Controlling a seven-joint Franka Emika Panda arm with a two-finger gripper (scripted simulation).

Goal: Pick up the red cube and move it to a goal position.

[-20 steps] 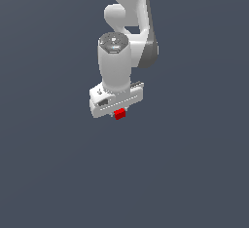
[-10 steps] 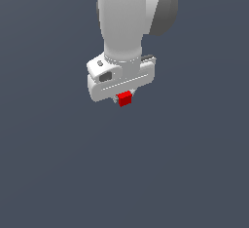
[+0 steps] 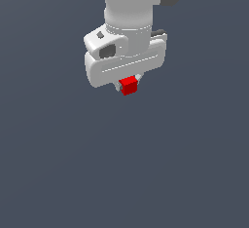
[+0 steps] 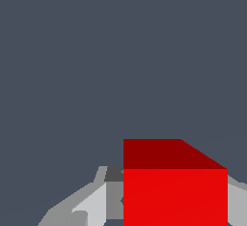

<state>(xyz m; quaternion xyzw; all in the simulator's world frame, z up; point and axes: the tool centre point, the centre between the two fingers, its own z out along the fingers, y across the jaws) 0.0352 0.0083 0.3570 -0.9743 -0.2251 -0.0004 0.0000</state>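
Exterior view: white arm enters from the top edge, wrist pointing down. The pincer (image 3: pixel 129 83) sits just under the wide white hand body (image 3: pixel 125 61), a little above the middle of the frame and close to centre left-to-right.

Cube (image 3: pixel 129 85): bright red, plain faces, much narrower than the hand body. It sits directly under the hand, between the two short grey fingers (image 3: pixel 118 84), whose tips just show on either side of it. The pincer is clenched on the cube, both fingers touching its sides. The lower part of the cube hangs clear below the fingertips.

The cube's edges run slightly skewed to the frame, matching the tilt of the hand body, which sits higher on the exterior view's right than on its left.

Background: uniform dark grey-blue all round. No edge or shadow shows, so I cannot tell from this view whether the cube touches the desk (image 3: pixel 185 173) or is off it.

Wrist view: cube (image 4: pixel 174 186) fills much of the lower frame, lit front face bright red, upper face darker red. A grey finger (image 4: pixel 91 203) lies against one side of it; a sliver of the other finger shows at the opposite side. The rest is the plain grey-blue surface (image 4: pixel 120 51).
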